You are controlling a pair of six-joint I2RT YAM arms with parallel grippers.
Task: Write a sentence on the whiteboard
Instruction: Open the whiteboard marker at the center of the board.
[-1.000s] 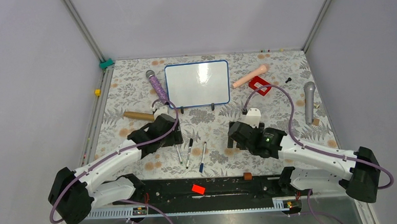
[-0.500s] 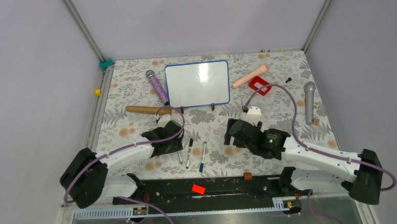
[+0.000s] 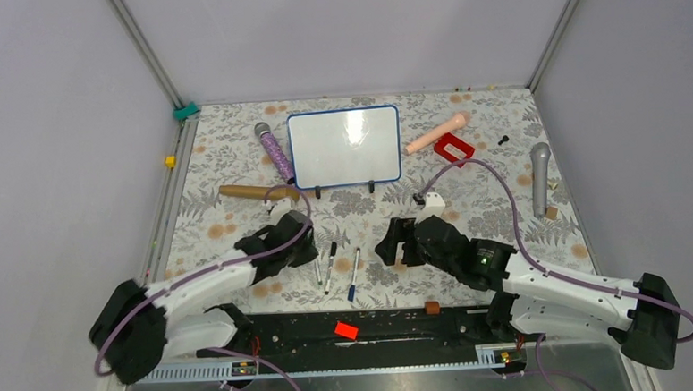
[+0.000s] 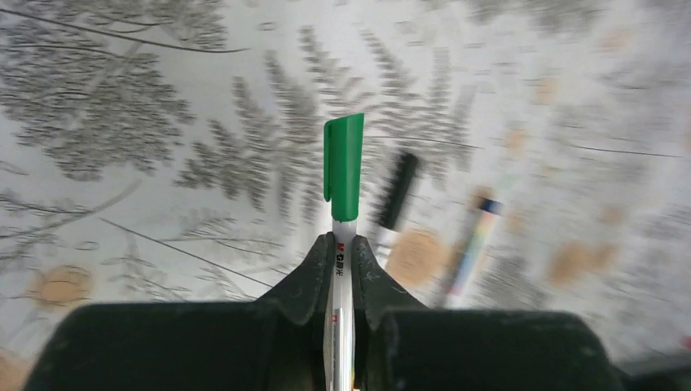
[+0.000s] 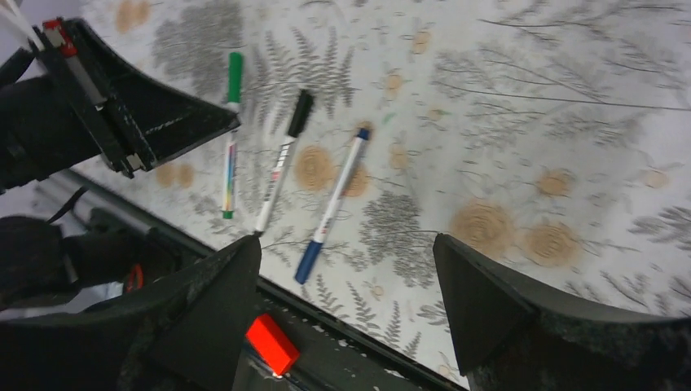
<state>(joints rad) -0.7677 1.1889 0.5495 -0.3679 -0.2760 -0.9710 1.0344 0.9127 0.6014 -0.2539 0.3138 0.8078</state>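
From above, the whiteboard (image 3: pixel 345 147) stands on its feet at the back of the desk (image 3: pixel 220 162), long side running left to right, its face blank with nothing written yet. Three pens lie near the front, between the arms, each with its long axis running near to far: the green marker (image 3: pixel 317 271) on the left, then the black marker (image 3: pixel 330 266) and the blue marker (image 3: pixel 354 274). The left arm (image 3: pixel 213 274) reaches the green one; the right arm (image 3: pixel 544 279) hangs just right of the blue one. The board lies beyond both pairs of jaws, about midway between them and well apart from the pens. The left wrist view shows the left jaws clamped on the green marker's white barrel just below its cap, which sticks out past the tips, pointing away from the wrist; whether the pen is off the desk cannot be told. With the cap on, the coming move probably turns on pulling it off along that axis. In the right wrist view the right jaws stand wide apart, holding nothing, the blue marker under the gap and the green cap off to their left, so the right arm would still have to move over to take it.
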